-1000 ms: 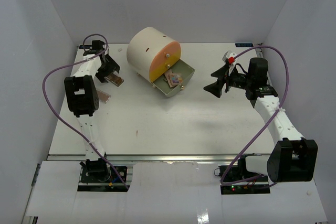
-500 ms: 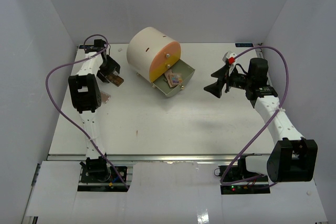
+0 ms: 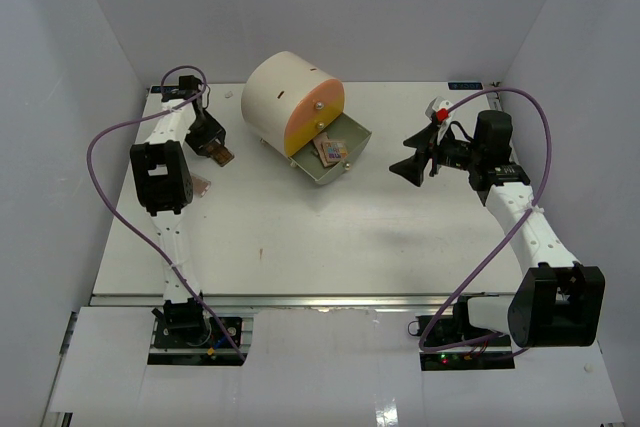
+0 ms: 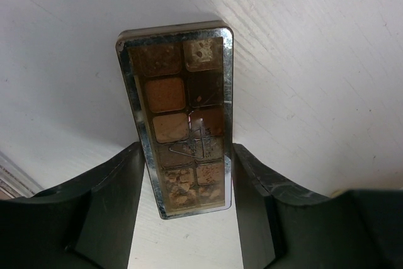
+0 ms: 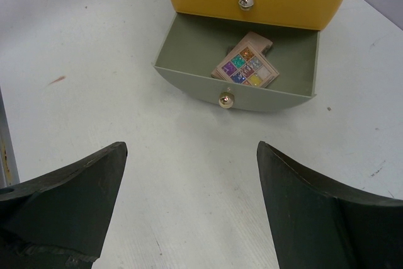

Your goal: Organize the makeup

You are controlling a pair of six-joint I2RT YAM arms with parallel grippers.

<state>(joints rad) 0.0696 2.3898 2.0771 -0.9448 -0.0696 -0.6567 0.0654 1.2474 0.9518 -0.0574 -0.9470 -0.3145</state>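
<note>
Left gripper (image 4: 187,155) is on the brown palette (image 4: 179,124), which lies flat on the table (image 3: 350,237) directly between its fingers (image 4: 119,187). The palette's long axis runs the same way the fingers point. The near half sits inside the jaws and the far half sticks out past the tips. Both fingers look pressed against the long edges, so I read it as a pinch across the short width, but I can't tell how firm it is. The palette is not lifted. The open drawer (image 5: 189,89) of the round drawer unit (image 3: 290,97) lies off to this gripper's right, well apart. It already holds a colourful square palette (image 5: 245,67) stacked on another piece. Right gripper (image 5: 190,149) is spread wide and holds nothing. It faces the drawer front from some way off, with the drawer straight ahead of its tips. The left arm is clearly the one for this palette and the right is nowhere near it. My guess at the next move is the left gripper opening again. With only the near half held, the overhang could tilt the palette on lift. A second small palette (image 3: 200,187) lies on the table just behind the left gripper, toward its base.
</note>
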